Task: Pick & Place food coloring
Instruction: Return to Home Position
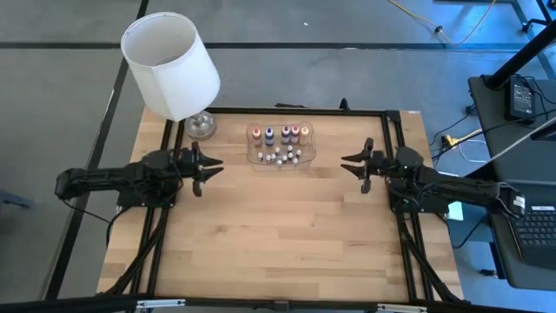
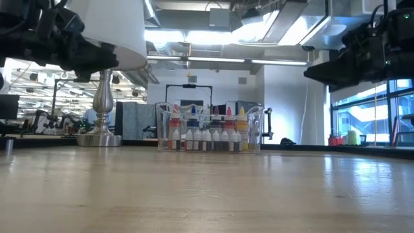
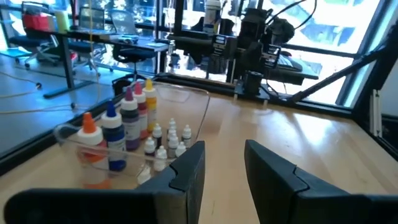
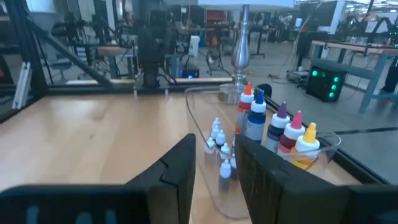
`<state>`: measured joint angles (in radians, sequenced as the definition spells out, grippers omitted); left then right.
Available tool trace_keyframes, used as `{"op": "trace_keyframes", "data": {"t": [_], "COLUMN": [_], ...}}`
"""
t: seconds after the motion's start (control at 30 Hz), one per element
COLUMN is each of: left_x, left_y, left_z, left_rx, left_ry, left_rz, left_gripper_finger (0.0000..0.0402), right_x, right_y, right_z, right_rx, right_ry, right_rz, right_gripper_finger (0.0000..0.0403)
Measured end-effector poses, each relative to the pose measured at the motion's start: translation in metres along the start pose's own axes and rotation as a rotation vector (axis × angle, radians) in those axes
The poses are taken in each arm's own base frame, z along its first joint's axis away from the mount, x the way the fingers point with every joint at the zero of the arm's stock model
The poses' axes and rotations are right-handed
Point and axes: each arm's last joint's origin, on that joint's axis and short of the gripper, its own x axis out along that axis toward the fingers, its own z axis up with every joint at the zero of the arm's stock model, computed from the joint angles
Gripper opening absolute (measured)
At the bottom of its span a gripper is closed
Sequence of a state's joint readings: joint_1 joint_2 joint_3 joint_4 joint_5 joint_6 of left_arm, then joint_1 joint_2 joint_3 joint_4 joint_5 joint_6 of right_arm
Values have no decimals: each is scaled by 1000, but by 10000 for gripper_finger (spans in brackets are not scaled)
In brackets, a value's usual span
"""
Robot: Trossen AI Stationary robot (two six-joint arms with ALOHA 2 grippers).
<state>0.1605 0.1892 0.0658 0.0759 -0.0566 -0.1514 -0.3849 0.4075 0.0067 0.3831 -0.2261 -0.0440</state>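
The food coloring [image 1: 280,143] is a set of small bottles standing upright in a shallow clear tray [image 1: 309,132] at the table's far middle. The taller ones are orange, blue, purple, red and yellow [image 3: 118,127]; the tiny whitish ones [image 4: 219,146] stand in front of them. My left gripper [image 1: 211,165] hovers level to the left of the tray, pointing right, open, with nothing between its fingers [image 3: 224,158]. My right gripper [image 1: 352,165] hovers level to the right of the tray, pointing left, also open and holding nothing [image 4: 214,152].
A lamp with a white shade [image 1: 169,63] stands on its base [image 1: 200,127] at the far left, close to the tray. A black frame [image 1: 395,117] borders the wooden table. Bare wood [image 1: 278,235] lies between the arms and the near edge.
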Motion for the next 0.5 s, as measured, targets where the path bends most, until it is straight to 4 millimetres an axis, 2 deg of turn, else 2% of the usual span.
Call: {"op": "trace_keyframes", "data": {"t": [0.23, 0.5], "left_x": [-14, -15], "left_y": [3, 5], "left_z": [-2, -4], "left_rx": [14, 11], "left_ry": [-22, 1], "left_rz": [49, 122], "left_gripper_finger": [105, 109], "right_x": [-7, -16], "right_y": [-8, -17], "right_z": [3, 3], "right_rx": [15, 25], "right_ry": [-30, -40], "right_rz": [-4, -19], "right_gripper_finger": [115, 115]}}
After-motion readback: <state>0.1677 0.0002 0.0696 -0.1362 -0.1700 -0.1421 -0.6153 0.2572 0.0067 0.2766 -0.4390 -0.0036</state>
